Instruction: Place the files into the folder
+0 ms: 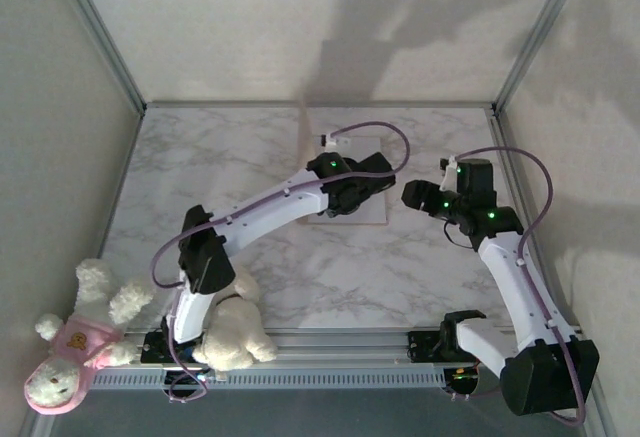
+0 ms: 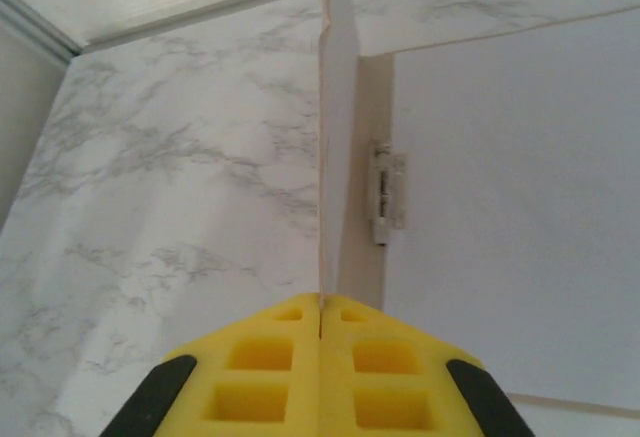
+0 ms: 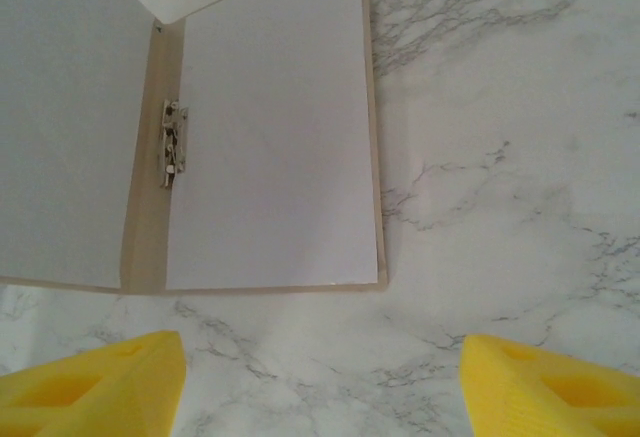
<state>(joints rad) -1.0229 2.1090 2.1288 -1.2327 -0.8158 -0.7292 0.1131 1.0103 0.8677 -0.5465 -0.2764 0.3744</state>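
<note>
From above, the left arm (image 1: 265, 207) stretches from its base at the near left corner out over the middle of the marble counter (image 1: 200, 177), its elbow bent and its wrist over the tan folder (image 1: 360, 219), which lies open in the centre toward the back. The right arm (image 1: 510, 267) rises from the near right corner and bends inward, its head hanging just to the right of the folder. Two plush toys, a pink-dressed one (image 1: 60, 362) and a cream one (image 1: 238, 332), lie by the left base. On the left wrist camera, the left jaws are clenched on the edge of the folder's cover (image 2: 338, 157), which stands upright and edge-on. To its right, a white sheet (image 2: 510, 207) lies flat in the folder beside a metal clip (image 2: 388, 197). On the right wrist camera, the right jaws stand wide apart and grasp nothing, above bare counter just short of the folder's near edge.
</note>
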